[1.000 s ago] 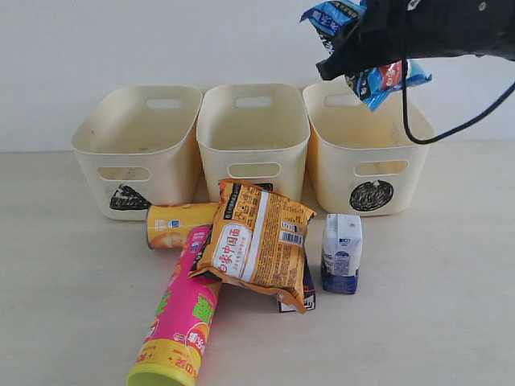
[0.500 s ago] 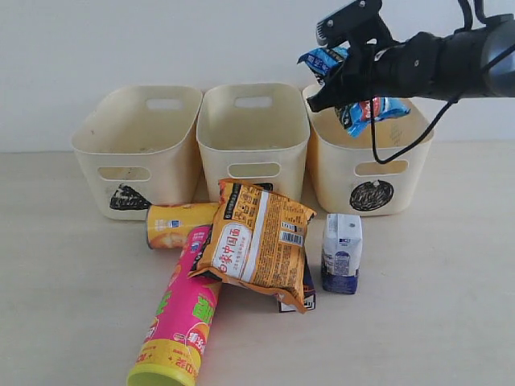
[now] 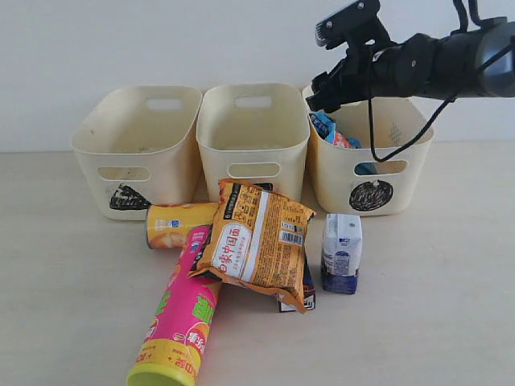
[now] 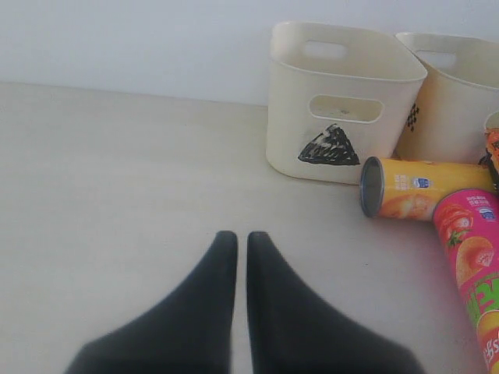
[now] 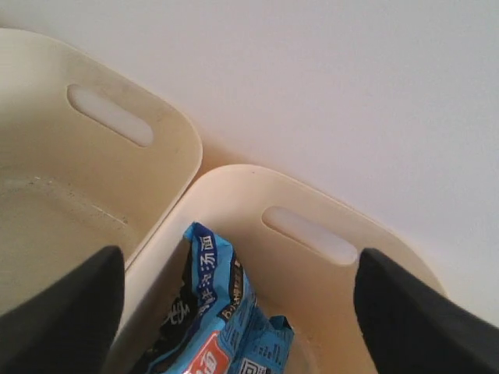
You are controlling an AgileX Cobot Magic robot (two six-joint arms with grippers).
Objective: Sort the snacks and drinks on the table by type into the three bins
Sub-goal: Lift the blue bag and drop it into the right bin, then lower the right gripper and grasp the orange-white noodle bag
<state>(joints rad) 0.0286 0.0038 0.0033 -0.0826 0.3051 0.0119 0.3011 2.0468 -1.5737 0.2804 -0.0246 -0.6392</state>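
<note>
The left pincer (image 4: 242,241) is well above the table (image 4: 101,195), and its two fingers are pressed together on nothing. Ahead of it lie the pink tube (image 3: 181,318) and the yellow tube (image 3: 181,223). The orange-brown bag (image 3: 256,241) leans across the pink one. The white-and-blue box (image 3: 342,252) stands upright, well below the right pincer (image 3: 320,92). This pincer is spread wide and empty above the circle bin (image 3: 402,181). The blue bag (image 3: 330,129) lies inside that bin, directly under it.

Matt cream plastic bins (image 3: 213,181), glossy crinkled orange-brown bag (image 3: 256,241), smooth pale wood-grain table (image 3: 64,281).
</note>
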